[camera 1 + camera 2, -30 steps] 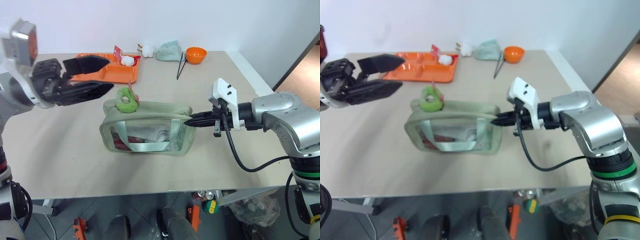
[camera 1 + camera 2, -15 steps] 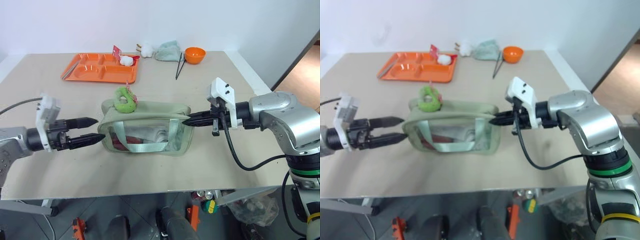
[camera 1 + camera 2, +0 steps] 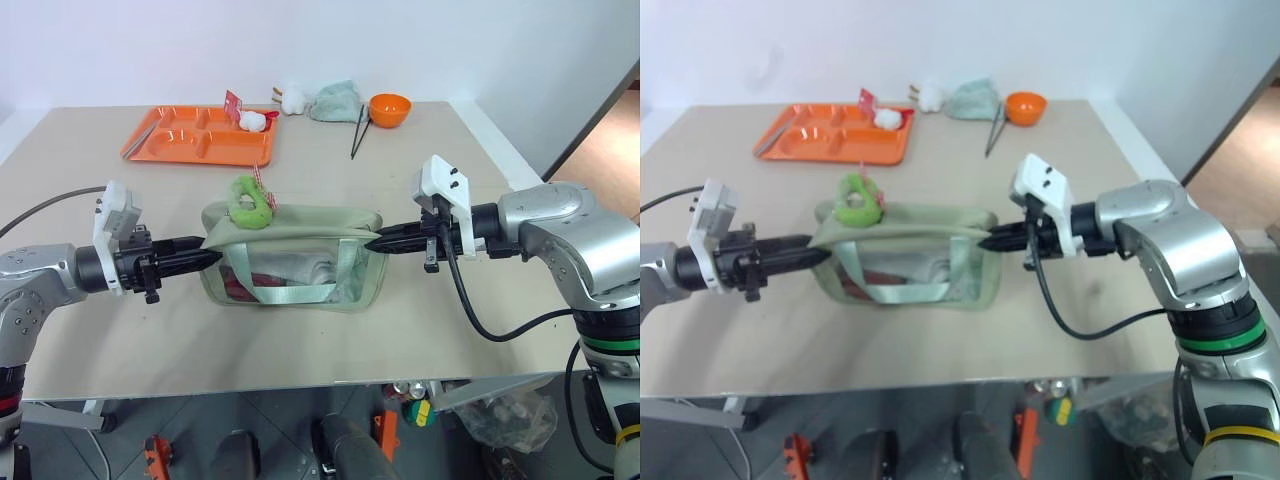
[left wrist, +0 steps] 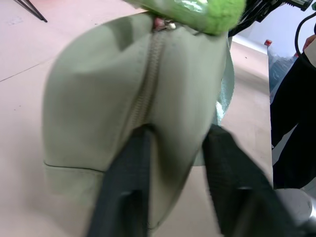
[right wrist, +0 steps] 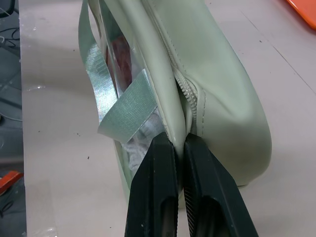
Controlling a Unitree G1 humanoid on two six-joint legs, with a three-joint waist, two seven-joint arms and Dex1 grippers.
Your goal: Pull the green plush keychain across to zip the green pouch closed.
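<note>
**Ana:** Fingers first: the right gripper (image 5: 178,143) is pinched tight on the zipper seam at the right end of the green pouch (image 3: 300,245). The left gripper (image 3: 205,258) has its two black fingers (image 4: 129,187) straddling the fabric at the pouch's left end, pressing on it from both sides.

**Ben:** And the green plush keychain (image 3: 251,200)?

**Ana:** Sitting on top of the pouch near its left end, just beyond the left gripper's tips.

**Ben:** Room to move?

**Ana:** Plenty. The pouch lies mid-table (image 3: 300,330), well back from the near edge, with bare tabletop in front of it and to both sides. The orange tray (image 3: 190,140), the orange bowl (image 3: 391,108), the black chopsticks (image 3: 359,135) and the pale mint cloth (image 3: 336,100) lie along the far side.

**Ben:** What differs from a second ago?

**Ana:** The left arm was raised above the table with its jaws wide; it has come down level with the pouch's left end, and the fingers have closed in on the fabric. The right gripper has kept its place and its grip, and the pouch and keychain lie where they did.
</note>
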